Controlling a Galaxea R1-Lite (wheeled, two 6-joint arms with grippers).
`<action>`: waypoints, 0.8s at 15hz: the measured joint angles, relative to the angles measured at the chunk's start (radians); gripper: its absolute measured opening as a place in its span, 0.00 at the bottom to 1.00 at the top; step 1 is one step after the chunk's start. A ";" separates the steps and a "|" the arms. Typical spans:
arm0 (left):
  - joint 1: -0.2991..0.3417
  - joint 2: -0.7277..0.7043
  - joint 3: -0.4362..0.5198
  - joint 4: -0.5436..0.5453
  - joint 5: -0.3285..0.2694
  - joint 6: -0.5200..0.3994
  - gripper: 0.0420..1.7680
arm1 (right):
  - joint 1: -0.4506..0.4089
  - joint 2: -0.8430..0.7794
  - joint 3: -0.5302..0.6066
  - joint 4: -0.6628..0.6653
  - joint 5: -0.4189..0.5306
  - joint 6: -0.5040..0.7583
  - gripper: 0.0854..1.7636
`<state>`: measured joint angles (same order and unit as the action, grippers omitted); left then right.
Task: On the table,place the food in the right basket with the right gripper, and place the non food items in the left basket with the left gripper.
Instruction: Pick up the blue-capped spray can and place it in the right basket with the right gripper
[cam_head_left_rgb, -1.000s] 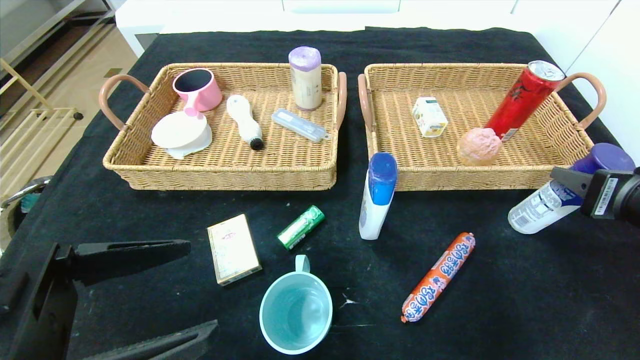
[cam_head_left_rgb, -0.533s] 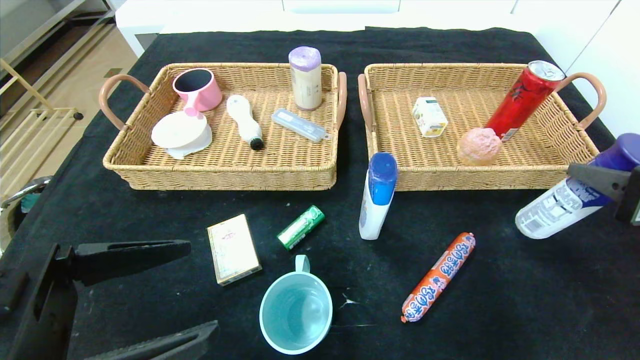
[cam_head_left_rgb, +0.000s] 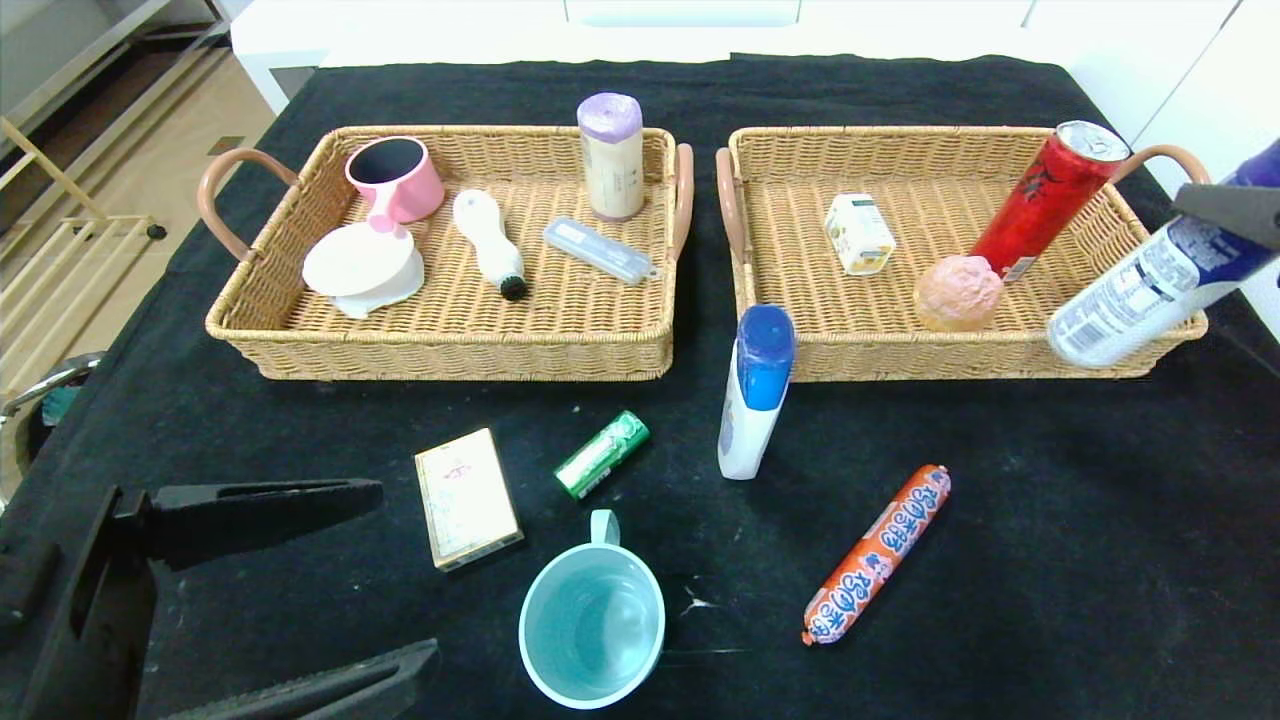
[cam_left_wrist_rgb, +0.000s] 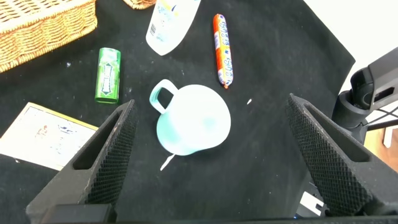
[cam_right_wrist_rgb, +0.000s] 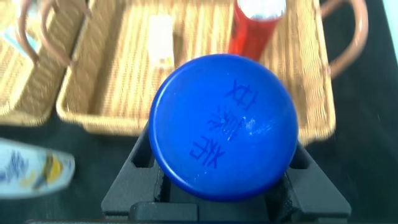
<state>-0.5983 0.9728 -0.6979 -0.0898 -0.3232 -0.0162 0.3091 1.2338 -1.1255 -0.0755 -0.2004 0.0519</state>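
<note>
White plastic with printed labels makes the body of the bottle (cam_head_left_rgb: 1140, 295), and a round blue cap (cam_right_wrist_rgb: 225, 126) closes its top. The right gripper (cam_head_left_rgb: 1235, 212) is clamped on the bottle near the cap end and holds it in the air, over the front right corner of the right basket (cam_head_left_rgb: 1000, 355). The long axis is tilted: the cap end points up and away from the basket, and the flat bottom points down toward the front wall of the basket.

The right basket is woven wicker, rectangular. A red can (cam_head_left_rgb: 1052, 201) leans inside it, with a rough pink ball (cam_head_left_rgb: 957, 292) and a small white carton (cam_head_left_rgb: 858, 234).

The left gripper (cam_head_left_rgb: 290, 590) hangs wide open, well in front of the left basket (cam_head_left_rgb: 450, 355), holding nothing.
</note>
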 joint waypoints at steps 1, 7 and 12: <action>0.000 0.001 0.000 0.000 0.000 0.000 0.97 | 0.004 0.027 -0.044 -0.001 0.000 -0.003 0.46; 0.001 0.005 -0.004 -0.001 0.000 0.001 0.97 | 0.083 0.203 -0.246 -0.002 -0.016 -0.007 0.46; 0.001 0.010 -0.004 -0.001 0.000 0.001 0.97 | 0.144 0.350 -0.399 -0.005 -0.057 -0.014 0.46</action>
<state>-0.5968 0.9828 -0.7023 -0.0913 -0.3232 -0.0147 0.4530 1.5840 -1.5245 -0.0809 -0.2577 0.0379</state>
